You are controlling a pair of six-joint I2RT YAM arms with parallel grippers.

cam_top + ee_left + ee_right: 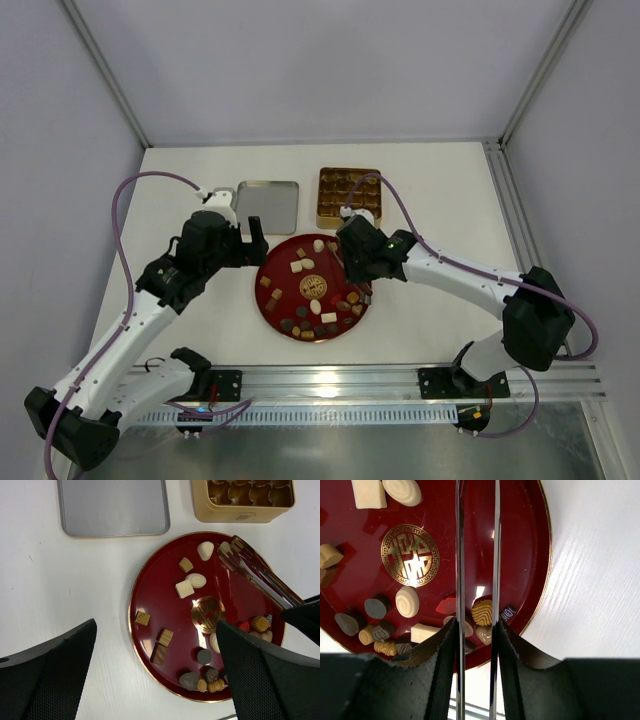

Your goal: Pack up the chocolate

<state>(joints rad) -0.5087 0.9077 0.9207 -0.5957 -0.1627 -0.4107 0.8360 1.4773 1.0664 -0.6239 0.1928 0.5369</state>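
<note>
Several chocolates [318, 318], dark brown, light brown and cream-white, lie on the round red plate [285, 290], which also shows in the left wrist view [160, 595] and the right wrist view [520, 555]. My right gripper [350, 262] is shut on metal tongs [260, 575], their two arms [459, 555] held a little apart. The tong tips sit beside a cream-white candy [223, 546] at the plate's far edge; I cannot tell whether they grip it. My left gripper [155, 680] is open and empty above the plate's left rim [252, 245].
The square gold gridded tin [349, 196] stands behind the plate with its cells [240, 495] empty. Its grey lid [268, 206] lies flat to the tin's left [112, 505]. A metal rail runs along the table's near edge.
</note>
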